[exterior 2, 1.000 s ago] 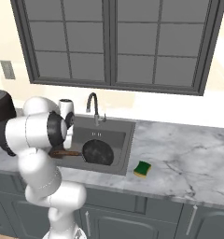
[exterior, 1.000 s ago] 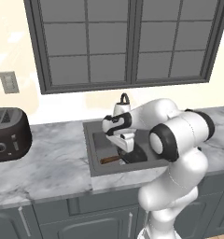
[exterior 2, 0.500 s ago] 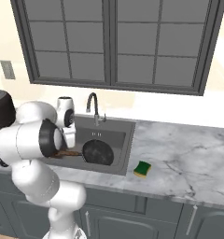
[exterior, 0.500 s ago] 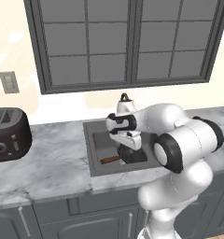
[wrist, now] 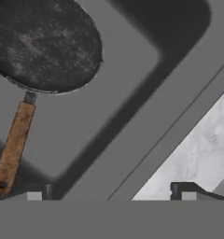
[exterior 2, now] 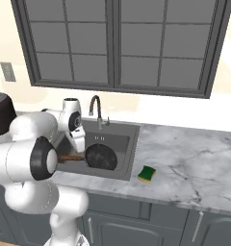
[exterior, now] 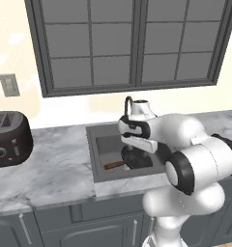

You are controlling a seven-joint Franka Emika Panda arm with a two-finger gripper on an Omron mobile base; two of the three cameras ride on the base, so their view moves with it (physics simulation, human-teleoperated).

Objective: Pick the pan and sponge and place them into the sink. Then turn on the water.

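Black pan [wrist: 44, 44], yellow-green sponge [exterior 2: 147, 174], grey-veined marble counter [exterior 2: 194, 163]

Pan [exterior 2: 101, 156] in sink [exterior 2: 130, 144]; sponge [exterior 2: 147, 174] on counter [exterior 2: 185, 158] beside.

A round, shallow black frying pan [wrist: 44, 44] lies flat on the floor of the dark grey recessed sink [wrist: 132, 107], toward the upper left. Its straight brown wooden handle [wrist: 13, 147] runs down to the lower left edge. A dark shadow falls across the basin floor beside the pan. The sink's wall and rim cross diagonally, with the white-and-grey marbled counter [wrist: 202, 149] beyond at the right. Two small dark fingers [wrist: 181, 189] rise at the bottom, set wide apart, holding nothing.
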